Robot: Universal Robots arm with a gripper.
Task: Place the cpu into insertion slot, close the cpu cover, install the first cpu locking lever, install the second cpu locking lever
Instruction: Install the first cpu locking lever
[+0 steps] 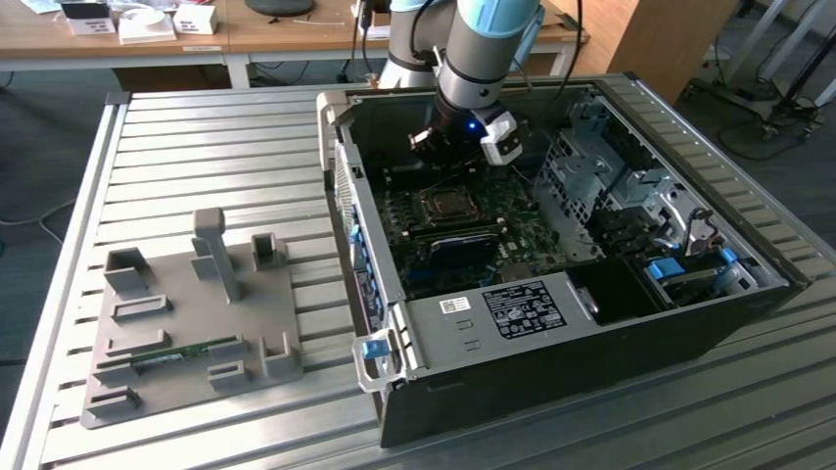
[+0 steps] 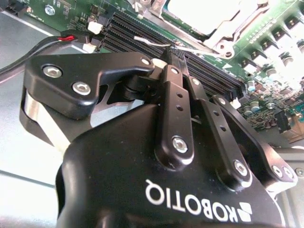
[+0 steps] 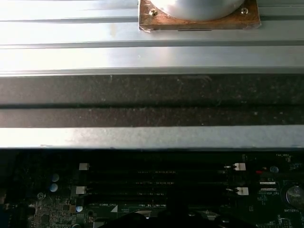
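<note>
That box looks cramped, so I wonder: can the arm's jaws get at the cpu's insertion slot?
Probably yes: the case lies open on top, and the gripper hangs close by the insertion slot, nothing blocking.

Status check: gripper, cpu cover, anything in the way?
Gripper shut, tips by a thin metal lever. Cpu cover looks down. Memory slots close alongside.

one computer case point(image 1: 562, 377), one gripper point(image 2: 176, 53)

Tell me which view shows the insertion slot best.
The exterior view: the insertion slot lies whole on the motherboard. The second wrist view catches its glare-washed edge; the first wrist view faces the memory slots.
</note>
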